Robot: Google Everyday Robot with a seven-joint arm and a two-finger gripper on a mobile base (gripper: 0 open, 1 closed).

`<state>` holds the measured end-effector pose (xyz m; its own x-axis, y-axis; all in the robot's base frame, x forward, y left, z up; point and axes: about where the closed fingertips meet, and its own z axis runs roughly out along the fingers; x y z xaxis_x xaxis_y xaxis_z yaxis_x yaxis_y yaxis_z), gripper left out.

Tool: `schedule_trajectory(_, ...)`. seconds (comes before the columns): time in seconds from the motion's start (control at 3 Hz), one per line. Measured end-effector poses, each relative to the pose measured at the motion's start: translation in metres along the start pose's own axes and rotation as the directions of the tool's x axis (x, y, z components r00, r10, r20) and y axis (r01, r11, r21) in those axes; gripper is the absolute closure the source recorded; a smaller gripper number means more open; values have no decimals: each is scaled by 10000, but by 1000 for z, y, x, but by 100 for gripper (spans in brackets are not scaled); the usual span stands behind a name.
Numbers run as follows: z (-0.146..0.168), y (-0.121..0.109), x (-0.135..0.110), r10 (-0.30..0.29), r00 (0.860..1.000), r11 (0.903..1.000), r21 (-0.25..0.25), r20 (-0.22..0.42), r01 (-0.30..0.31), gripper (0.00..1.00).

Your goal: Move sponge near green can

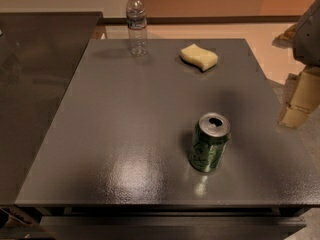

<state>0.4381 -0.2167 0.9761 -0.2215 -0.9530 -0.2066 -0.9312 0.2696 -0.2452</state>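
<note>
sponge, long axis crosswise, lies left of and beyond gripper off right edge of table, grip width impossible to tell; green can well apart, nearer camera.

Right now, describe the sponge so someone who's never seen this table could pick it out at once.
On the dark grey table, look at the far edge, right of the clear water bottle. The sponge lies flat there, apart from the green can and the pincer off the right edge. It alone is pale yellow and wavy-sided.
</note>
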Motion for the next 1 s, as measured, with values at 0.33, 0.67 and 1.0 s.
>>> schedule_trajectory(0.33, 0, 0, 0, 0, 10000, 10000, 2, 1, 0, 0)
schedule_trajectory(0.67, 5, -13, -12, 52, 9984, 10000, 42, 570, -55, 0)
schedule_trajectory(1.0, 17, -40, -26, 123, 9921, 9999, 25, 1250, -127, 0)
